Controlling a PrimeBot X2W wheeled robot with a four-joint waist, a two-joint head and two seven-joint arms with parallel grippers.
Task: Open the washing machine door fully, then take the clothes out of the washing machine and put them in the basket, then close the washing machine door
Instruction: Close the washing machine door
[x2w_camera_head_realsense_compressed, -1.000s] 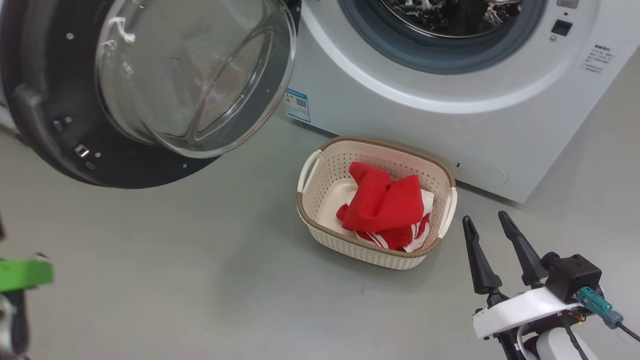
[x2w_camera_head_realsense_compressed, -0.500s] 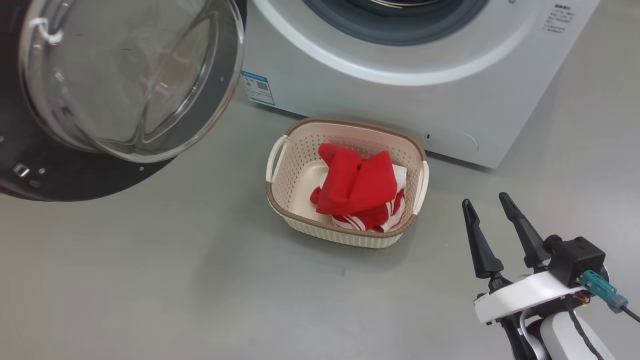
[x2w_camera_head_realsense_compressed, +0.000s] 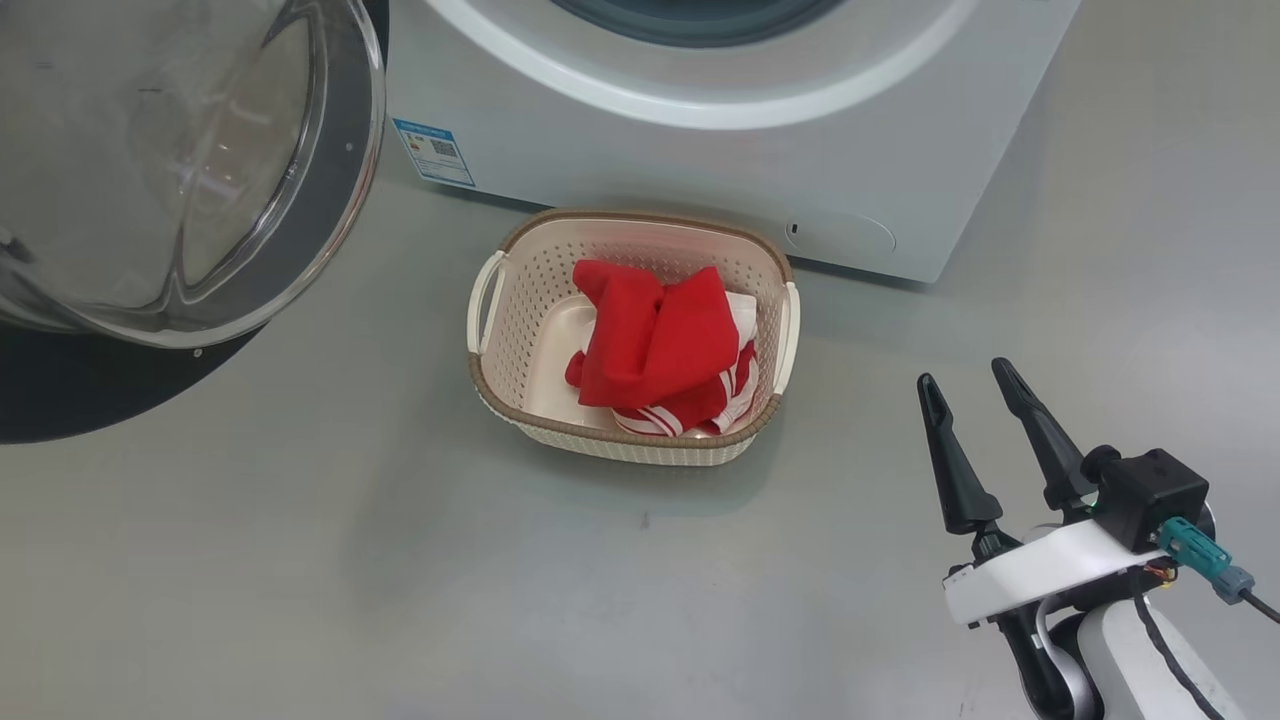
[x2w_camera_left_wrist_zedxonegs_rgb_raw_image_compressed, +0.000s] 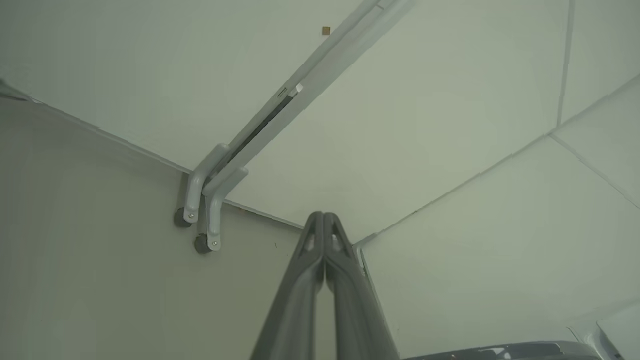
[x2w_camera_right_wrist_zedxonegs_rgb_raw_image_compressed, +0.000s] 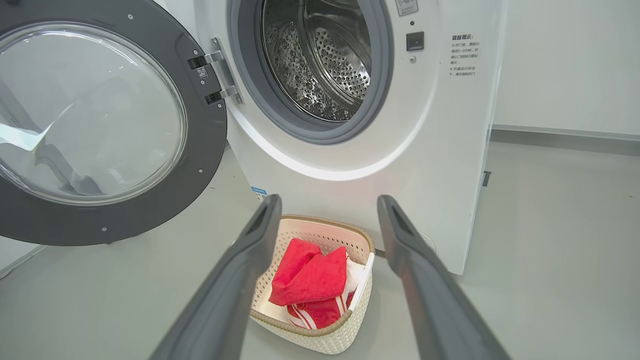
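The white washing machine (x2w_camera_head_realsense_compressed: 700, 150) (x2w_camera_right_wrist_zedxonegs_rgb_raw_image_compressed: 390, 160) stands with its round black door (x2w_camera_head_realsense_compressed: 170, 180) (x2w_camera_right_wrist_zedxonegs_rgb_raw_image_compressed: 95, 125) swung wide open to the left; its steel drum (x2w_camera_right_wrist_zedxonegs_rgb_raw_image_compressed: 320, 60) looks bare. The red clothes (x2w_camera_head_realsense_compressed: 655, 345) (x2w_camera_right_wrist_zedxonegs_rgb_raw_image_compressed: 310, 280) lie bundled in the cream basket (x2w_camera_head_realsense_compressed: 500, 330) (x2w_camera_right_wrist_zedxonegs_rgb_raw_image_compressed: 320, 335) on the floor before the machine. My right gripper (x2w_camera_head_realsense_compressed: 965, 380) (x2w_camera_right_wrist_zedxonegs_rgb_raw_image_compressed: 327, 202) hangs open and holds nothing, to the right of the basket and short of it. My left gripper (x2w_camera_left_wrist_zedxonegs_rgb_raw_image_compressed: 322, 216) is shut with nothing in it, pointing about level toward the foot of the white walls.
Grey floor (x2w_camera_head_realsense_compressed: 350, 560) spreads around the basket. A white wall with a grey skirting (x2w_camera_right_wrist_zedxonegs_rgb_raw_image_compressed: 565, 135) runs to the right of the machine. A pale frame on castors stands against the white wall in the left wrist view.
The head camera has tilted and turned, so machine, door and basket slide up and left in the picture. The basket and clothes lie as before. My right gripper stays open.
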